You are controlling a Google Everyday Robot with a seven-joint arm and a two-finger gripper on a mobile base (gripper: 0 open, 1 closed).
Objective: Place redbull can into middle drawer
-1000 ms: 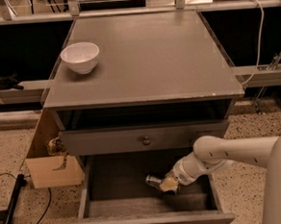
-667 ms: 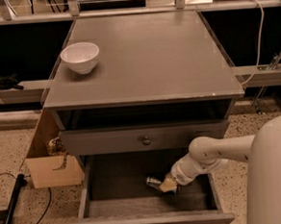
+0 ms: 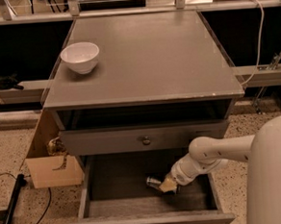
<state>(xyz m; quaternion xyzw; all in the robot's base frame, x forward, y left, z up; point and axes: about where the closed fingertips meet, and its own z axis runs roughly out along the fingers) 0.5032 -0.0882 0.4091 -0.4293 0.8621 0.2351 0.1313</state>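
Observation:
The middle drawer is pulled out below the cabinet top, with its grey floor and side walls showing. The redbull can lies low inside it, right of centre, close to the floor. My gripper reaches down into the drawer from the right and is opening at the can's right end. My white arm crosses over the drawer's right wall. Whether the can rests on the floor cannot be told.
A grey drawer with a round knob is shut just above the open one. A white bowl stands at the cabinet top's left. A cardboard box sits on the floor to the left. My white body fills the right foreground.
The gripper and can have stayed in place inside the drawer. My upper arm and body have shifted slightly on the right.

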